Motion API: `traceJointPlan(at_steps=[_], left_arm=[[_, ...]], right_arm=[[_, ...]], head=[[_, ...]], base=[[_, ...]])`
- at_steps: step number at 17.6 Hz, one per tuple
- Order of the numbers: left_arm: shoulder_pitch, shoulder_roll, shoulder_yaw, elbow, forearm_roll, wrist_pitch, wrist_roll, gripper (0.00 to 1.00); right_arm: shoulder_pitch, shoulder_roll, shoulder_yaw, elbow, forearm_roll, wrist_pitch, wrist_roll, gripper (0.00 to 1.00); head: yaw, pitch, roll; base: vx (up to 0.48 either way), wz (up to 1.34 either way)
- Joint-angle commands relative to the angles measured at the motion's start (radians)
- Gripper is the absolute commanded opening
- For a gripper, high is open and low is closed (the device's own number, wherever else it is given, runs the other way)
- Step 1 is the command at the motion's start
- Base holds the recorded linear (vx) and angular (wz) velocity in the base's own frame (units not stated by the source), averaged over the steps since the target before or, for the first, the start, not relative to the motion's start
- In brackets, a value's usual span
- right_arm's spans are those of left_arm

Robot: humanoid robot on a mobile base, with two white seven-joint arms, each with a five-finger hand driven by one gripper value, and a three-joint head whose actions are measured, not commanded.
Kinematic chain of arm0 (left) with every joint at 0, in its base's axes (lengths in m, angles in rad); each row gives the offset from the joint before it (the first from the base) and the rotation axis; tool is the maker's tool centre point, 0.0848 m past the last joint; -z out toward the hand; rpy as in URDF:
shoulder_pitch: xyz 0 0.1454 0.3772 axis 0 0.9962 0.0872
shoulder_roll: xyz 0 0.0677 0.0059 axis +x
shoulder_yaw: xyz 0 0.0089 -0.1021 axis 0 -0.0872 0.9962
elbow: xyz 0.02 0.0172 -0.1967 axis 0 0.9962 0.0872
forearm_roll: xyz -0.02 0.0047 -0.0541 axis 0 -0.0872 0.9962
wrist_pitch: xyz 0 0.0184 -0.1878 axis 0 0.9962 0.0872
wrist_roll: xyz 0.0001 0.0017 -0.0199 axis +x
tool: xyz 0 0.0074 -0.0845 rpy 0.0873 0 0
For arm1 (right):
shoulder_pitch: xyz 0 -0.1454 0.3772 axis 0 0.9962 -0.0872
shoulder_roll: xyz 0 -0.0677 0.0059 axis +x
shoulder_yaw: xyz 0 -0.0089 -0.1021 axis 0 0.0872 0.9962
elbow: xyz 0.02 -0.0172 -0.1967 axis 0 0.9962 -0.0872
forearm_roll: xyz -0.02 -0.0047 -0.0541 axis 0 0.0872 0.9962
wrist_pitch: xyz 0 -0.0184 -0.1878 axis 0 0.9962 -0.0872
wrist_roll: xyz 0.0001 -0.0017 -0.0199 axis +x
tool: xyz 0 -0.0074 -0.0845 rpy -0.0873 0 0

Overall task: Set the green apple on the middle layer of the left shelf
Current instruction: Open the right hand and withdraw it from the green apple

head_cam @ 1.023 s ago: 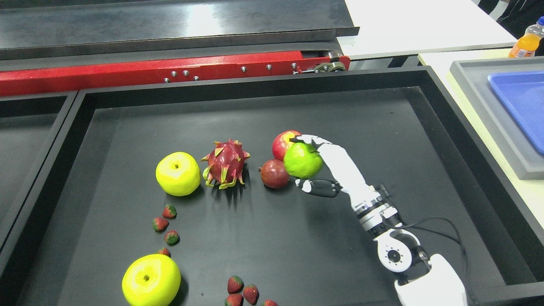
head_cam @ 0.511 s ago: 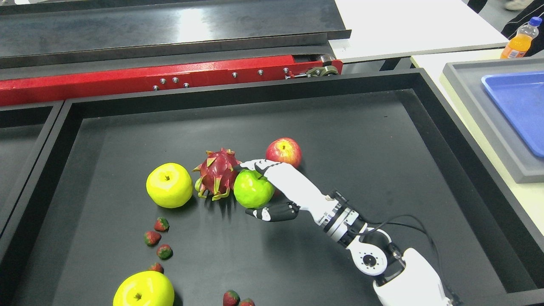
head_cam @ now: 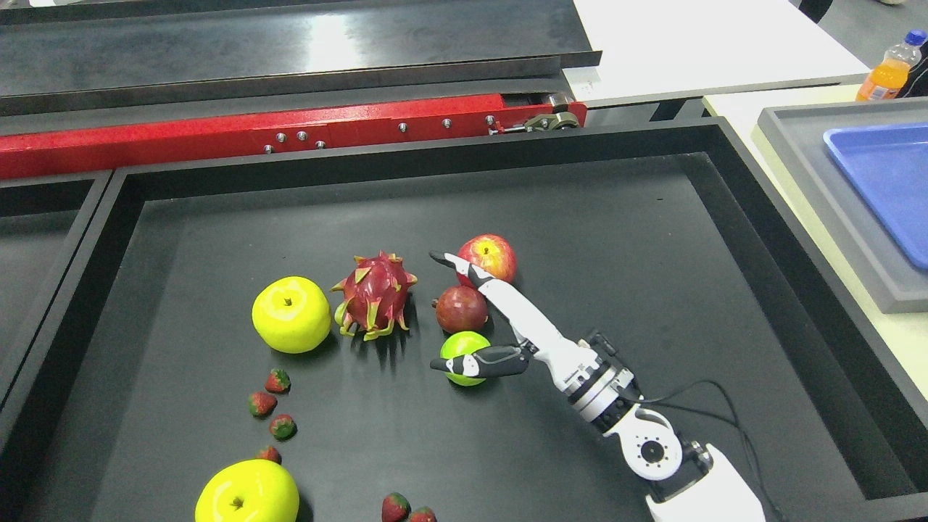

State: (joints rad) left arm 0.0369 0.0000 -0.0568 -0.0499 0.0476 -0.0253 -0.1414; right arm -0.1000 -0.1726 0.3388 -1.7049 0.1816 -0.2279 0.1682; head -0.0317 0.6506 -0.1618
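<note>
Right hand (head_cam: 500, 319) spread open beside green apple (head_cam: 464, 357) on the black tray (head_cam: 652, 239).

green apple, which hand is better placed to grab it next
Right. The right hand is spread open right over the green apple in the black tray, thumb across it. The left arm is not in view.

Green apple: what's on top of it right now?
The right hand's dark thumb lies across the green apple, fingers spread open above. The apple sits on the black tray; its underside contact is hidden.
</note>
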Motion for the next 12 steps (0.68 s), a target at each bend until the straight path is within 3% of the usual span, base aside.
traceJointPlan(at_steps=[1,12], left_arm=[[0.000,0.017,0.000,0.001,0.000,0.001,0.000,1.00],[0.000,0.017,0.000,-0.001,0.000,0.001,0.000,1.00]], right_arm=[[0.147,0.143,-0.219,0.002,-0.230,0.091,0.008,1.00],[0.221,0.155,-0.262,-0.001,-0.254,0.078,0.031,1.00]], head=[[0.0000,0.000,0.000],[0.0000,0.000,0.000]], base=[[0.000,0.00],[0.000,-0.01]])
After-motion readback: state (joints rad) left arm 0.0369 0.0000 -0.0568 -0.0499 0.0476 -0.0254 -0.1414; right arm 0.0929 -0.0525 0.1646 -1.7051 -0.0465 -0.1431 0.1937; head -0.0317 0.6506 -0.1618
